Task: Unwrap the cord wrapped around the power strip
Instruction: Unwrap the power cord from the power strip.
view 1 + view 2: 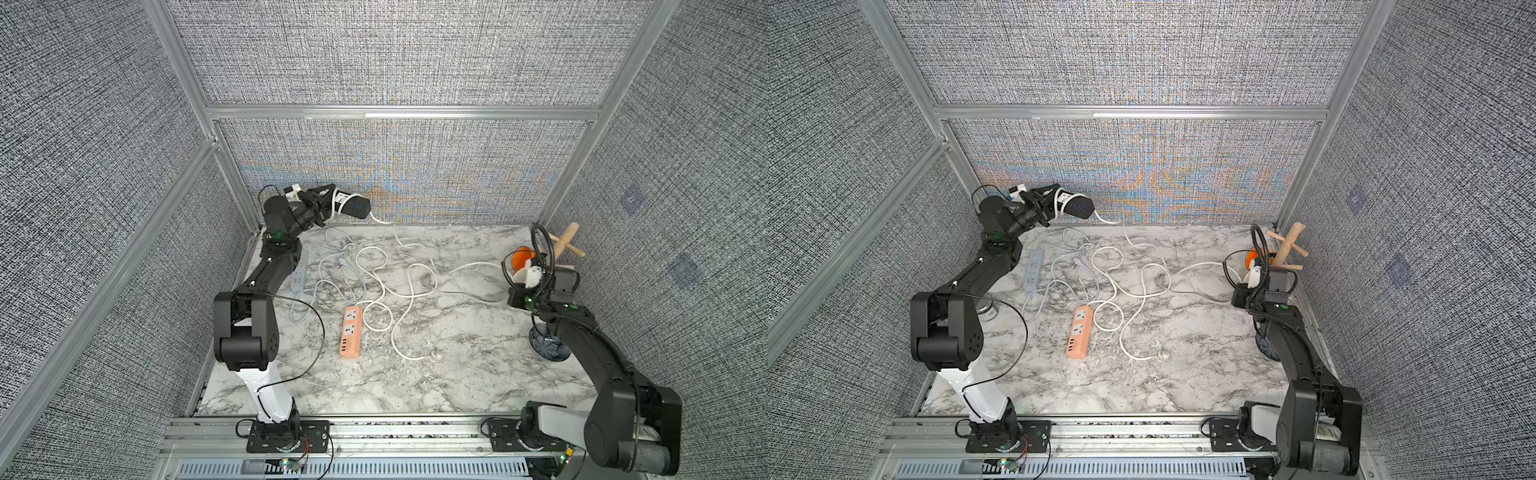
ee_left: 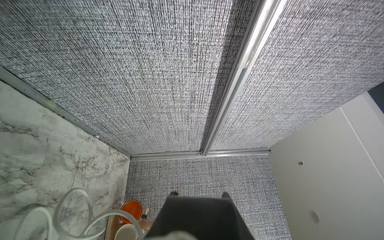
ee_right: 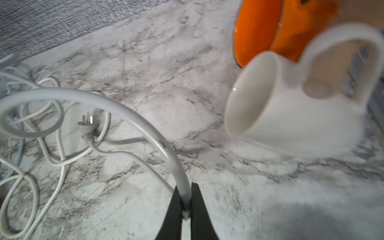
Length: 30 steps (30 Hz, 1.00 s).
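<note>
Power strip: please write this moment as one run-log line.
left tool: shut on strip, raised | right tool: shut on cord | cord: turns around strip | unwrap: not done

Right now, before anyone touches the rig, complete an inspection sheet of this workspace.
Surface: marble-patterned table.
Job's things: black power strip raised by the back wall, white cord still looped round it.
Clutter: peach power strip, pale blue power strip, white mug, orange cup, wooden rack, dark dish.
Grippers: left gripper holds the strip; right gripper pinches the cord.
Cables: loops across the table; plugs.
Surroundings: grey fabric walls, aluminium frame.
</note>
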Each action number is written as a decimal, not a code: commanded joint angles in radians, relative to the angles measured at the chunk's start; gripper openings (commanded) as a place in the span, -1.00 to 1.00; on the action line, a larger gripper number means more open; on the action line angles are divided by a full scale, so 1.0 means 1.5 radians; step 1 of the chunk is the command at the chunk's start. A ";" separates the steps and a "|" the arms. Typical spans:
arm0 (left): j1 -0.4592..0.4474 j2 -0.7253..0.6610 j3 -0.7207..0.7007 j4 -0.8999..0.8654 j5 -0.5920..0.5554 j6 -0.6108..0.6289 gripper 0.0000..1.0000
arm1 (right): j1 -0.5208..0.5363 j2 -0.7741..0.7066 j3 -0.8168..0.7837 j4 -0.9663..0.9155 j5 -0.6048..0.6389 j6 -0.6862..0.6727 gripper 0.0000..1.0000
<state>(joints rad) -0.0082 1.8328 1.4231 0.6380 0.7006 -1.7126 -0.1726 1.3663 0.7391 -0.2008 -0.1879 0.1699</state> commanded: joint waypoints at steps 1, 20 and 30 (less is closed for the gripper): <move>0.023 -0.009 0.014 -0.001 0.019 0.001 -0.99 | -0.034 -0.022 -0.011 0.027 0.010 0.018 -1.00; -0.004 -0.064 0.031 -0.106 0.020 0.124 -0.99 | 0.032 -0.122 0.357 -0.228 -0.069 -0.043 -1.00; -0.064 -0.063 0.034 -0.107 0.000 0.153 -0.99 | 0.012 -0.107 0.319 -0.361 0.038 -0.039 -1.00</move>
<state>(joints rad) -0.0860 1.7283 1.4620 0.4419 0.7216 -1.5089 -0.1505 1.1927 1.2648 -0.6907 -0.1719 0.1001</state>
